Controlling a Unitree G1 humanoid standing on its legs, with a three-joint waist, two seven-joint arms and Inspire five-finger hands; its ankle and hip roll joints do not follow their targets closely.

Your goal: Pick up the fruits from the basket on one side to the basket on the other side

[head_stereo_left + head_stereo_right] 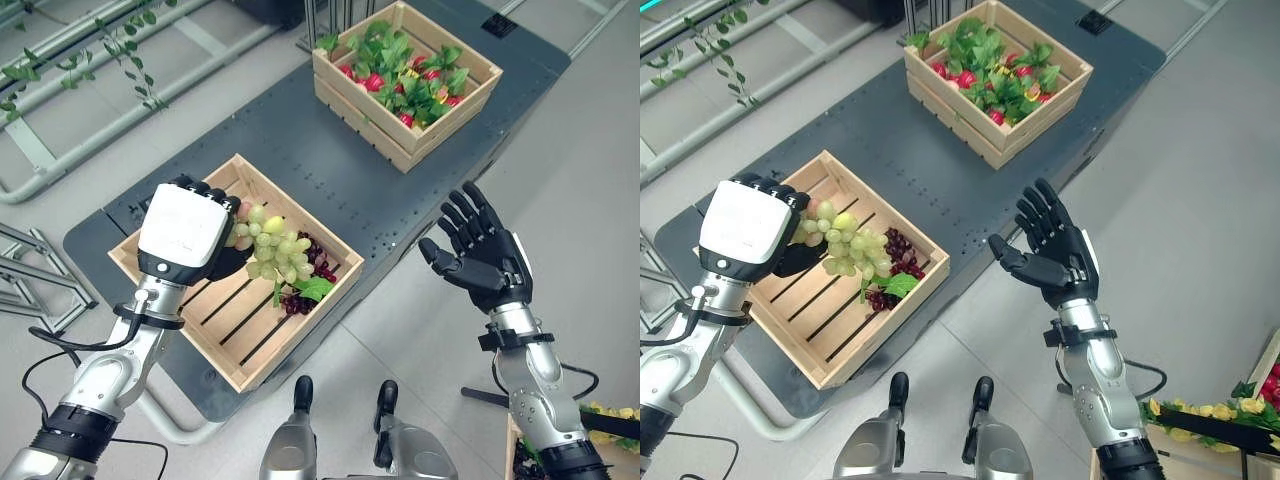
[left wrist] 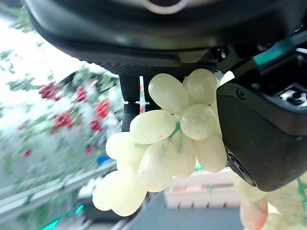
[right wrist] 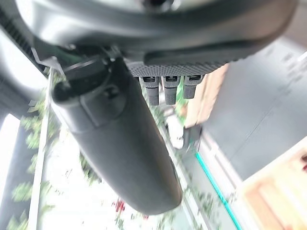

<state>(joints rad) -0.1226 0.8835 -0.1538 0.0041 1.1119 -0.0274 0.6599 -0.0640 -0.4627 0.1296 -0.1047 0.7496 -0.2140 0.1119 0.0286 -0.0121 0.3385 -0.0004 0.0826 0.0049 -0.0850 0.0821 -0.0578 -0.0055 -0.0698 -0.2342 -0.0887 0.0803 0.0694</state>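
My left hand (image 1: 183, 232) is shut on a bunch of green grapes (image 1: 276, 252), held above the near wooden crate (image 1: 232, 362). The left wrist view shows the green grapes (image 2: 163, 143) hanging between the fingers and thumb (image 2: 261, 129). A bunch of dark purple grapes (image 1: 312, 272) with a green leaf lies in that crate's right corner. My right hand (image 1: 483, 256) hovers open, palm turned left, beyond the table's right edge, holding nothing.
A second wooden crate (image 1: 400, 140) with green leaves and red fruits stands at the far end of the dark table (image 1: 320, 170). Another crate (image 1: 1200, 440) with yellow and red fruit sits on the floor at the lower right. A metal frame (image 1: 60, 120) lies at the left.
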